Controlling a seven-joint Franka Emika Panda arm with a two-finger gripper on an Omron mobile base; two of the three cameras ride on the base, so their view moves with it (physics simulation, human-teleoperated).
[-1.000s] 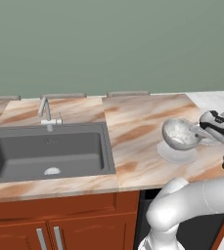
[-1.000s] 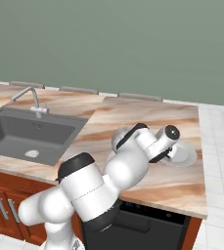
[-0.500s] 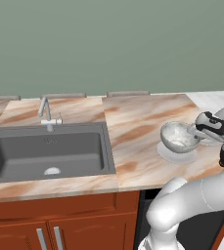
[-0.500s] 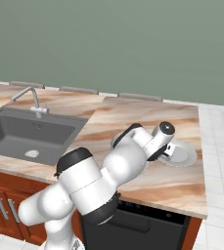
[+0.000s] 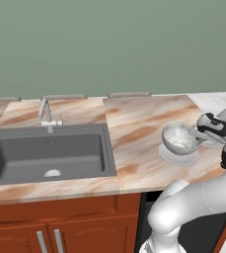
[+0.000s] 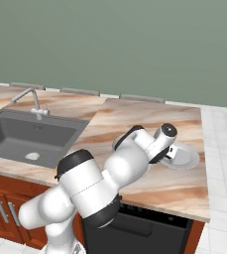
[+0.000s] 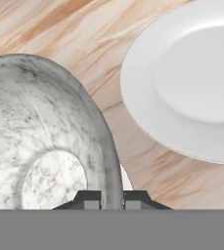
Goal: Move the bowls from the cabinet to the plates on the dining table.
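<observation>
Kitchen counter w/ beige-and-white marble top veined in brown [image 5: 139, 123], filling the middle band of the left base view. Dark grey sink basin [image 5: 45, 155] sits at left of that frame, w/ a slim silver faucet [image 5: 45, 111] behind it. Reddish-brown lower cabinet doors w/ short silver handles [image 5: 48, 239] run along the bottom left.

At centre right of the left base view, a mottled grey-silver speckled round bowl [image 5: 181, 138] sits over a small flat pale grey-white plate [image 5: 176, 155]; whether the bowl's base is touching the plate or just above it, cannot tell. The robot's two-finger gripper [image 5: 199, 133] meets the bowl's right rim, w/ the white arm rising from the lower right corner.

In the right base view, the arm's white body covers most of the bowl; a second pale round plate [image 6: 184, 156] lies on the marble just right of the hand, centre right of frame.

Hand view, close up: the speckled bowl [image 7: 40, 141] takes the left half, its inside open toward the camera. The dark fingertips [image 7: 89, 199] stand at bottom centre, one each side of the bowl's wall, so the gripper [image 7: 111, 200] is closed on the rim, pinching it. The second plate [image 7: 191, 78] fills the upper right, apart from the bowl, marble showing between them.
</observation>
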